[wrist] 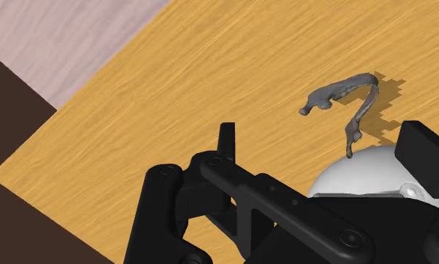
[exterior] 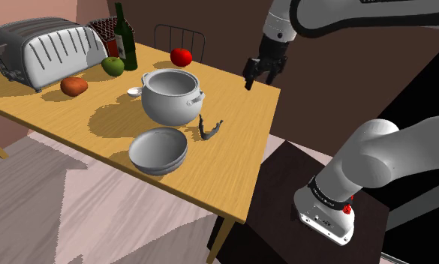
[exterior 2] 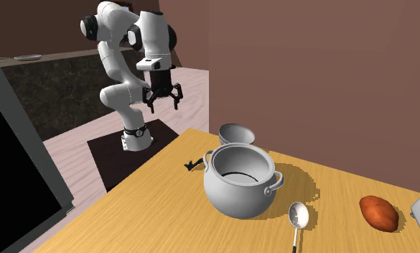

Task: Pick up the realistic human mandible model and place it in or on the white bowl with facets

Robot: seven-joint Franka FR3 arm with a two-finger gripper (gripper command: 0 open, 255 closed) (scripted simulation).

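Dark grey, thin, horseshoe-shaped mandible model (exterior: pixel 208 129): flat on the pale wood-grain worktop (exterior: pixel 240 161), close to the edge nearest the stand. Just beside the rounded grey-white two-handled pot (exterior: pixel 171 97); cannot tell if touching. Near the shallow grey-white faceted bowl (exterior: pixel 158 150), which sits to the shoulder view's left.

Handling guess: light, stiff, probably brittle at the spindly upright ends. Irregular shape, so likely to twist in a pinch. Best taken across the curved front bar, not the tips.

All-black two-finger gripper (exterior 2: pixel 164 104) hanging well above the worktop, off to one side of the mandible. Fingers (wrist: pixel 227 139) spread apart, holding nothing.

Bowl: smooth, matte, wide mouth, easy drop target. Pot: tall, rounded, worth clearing on the carry.

Further back: ribbed silver toaster (exterior: pixel 49 51), dark green bottle (exterior: pixel 125 41), green apple (exterior: pixel 112 66), red round fruit (exterior: pixel 181 56).
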